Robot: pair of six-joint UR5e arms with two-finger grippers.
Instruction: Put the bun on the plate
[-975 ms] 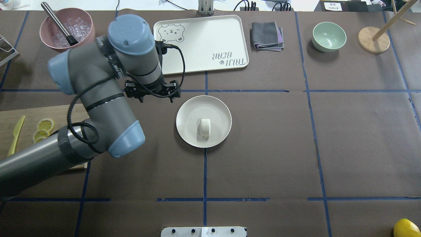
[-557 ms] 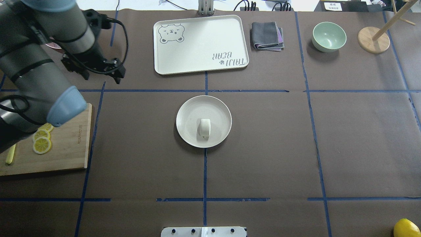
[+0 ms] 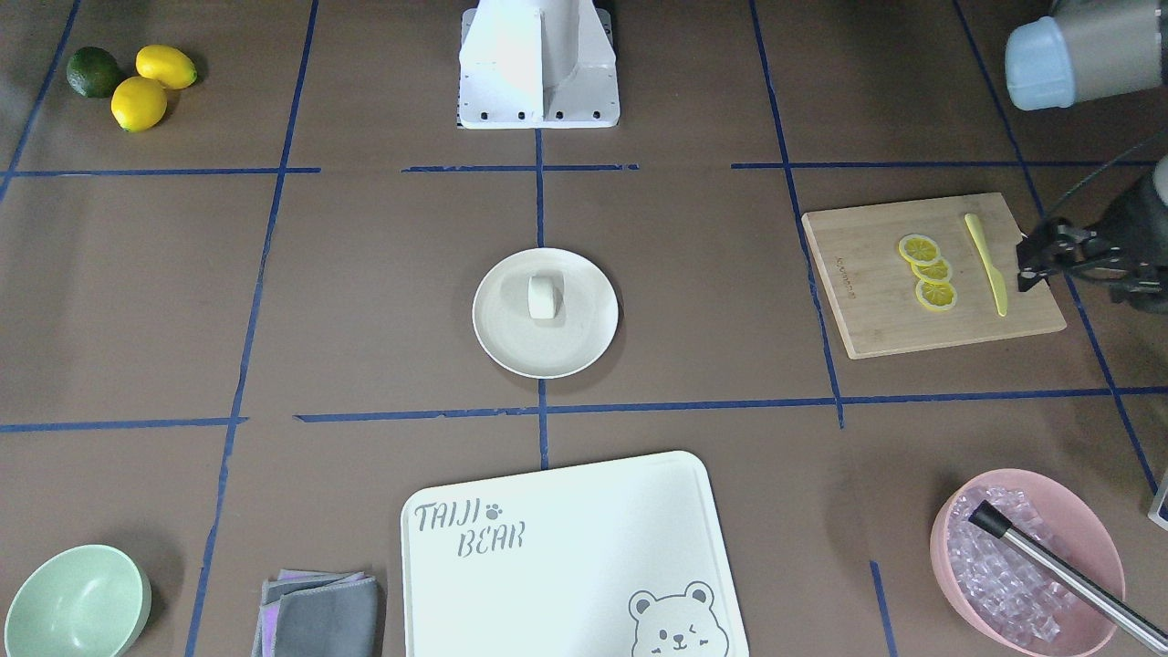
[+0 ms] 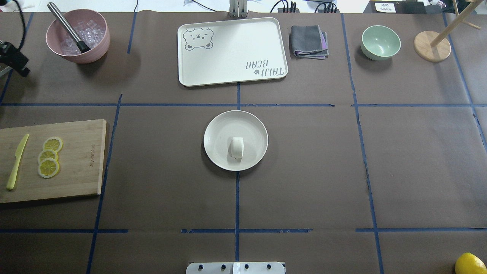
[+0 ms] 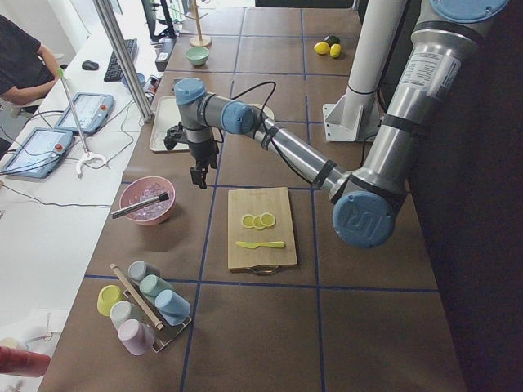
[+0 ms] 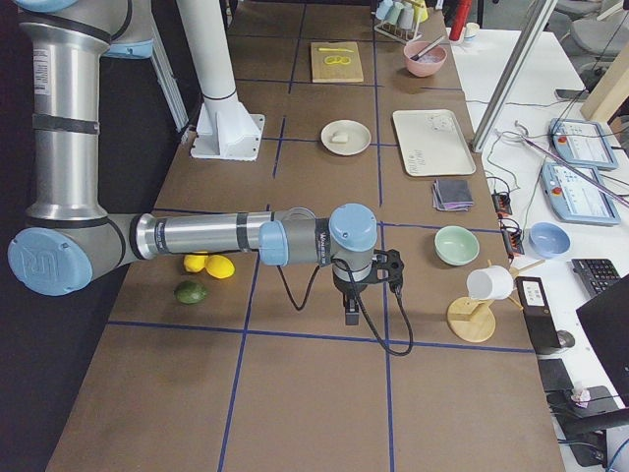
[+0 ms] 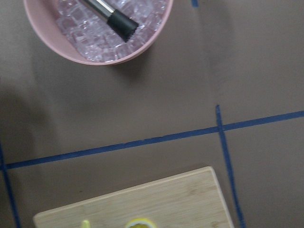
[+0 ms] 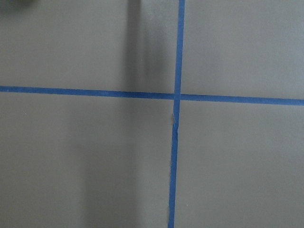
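Observation:
The small white bun lies on the round cream plate at the middle of the table, a little toward the robot's side of centre; the front-facing view shows the same bun and plate. My left gripper hangs far off to the left, past the cutting board's outer edge, open with nothing between its fingers; only a black part of it reaches into the overhead view. My right gripper shows only in the exterior right view, over bare table beside the lemons, and I cannot tell whether it is open or closed.
A wooden cutting board holds lemon slices and a yellow knife. A pink bowl of ice with a metal tool, a bear-printed tray, a grey cloth and a mint bowl line the far side.
My left arm has swung away from beside the plate to the far left, almost out of the overhead view, uncovering the cutting board. The bun and plate have stayed put.

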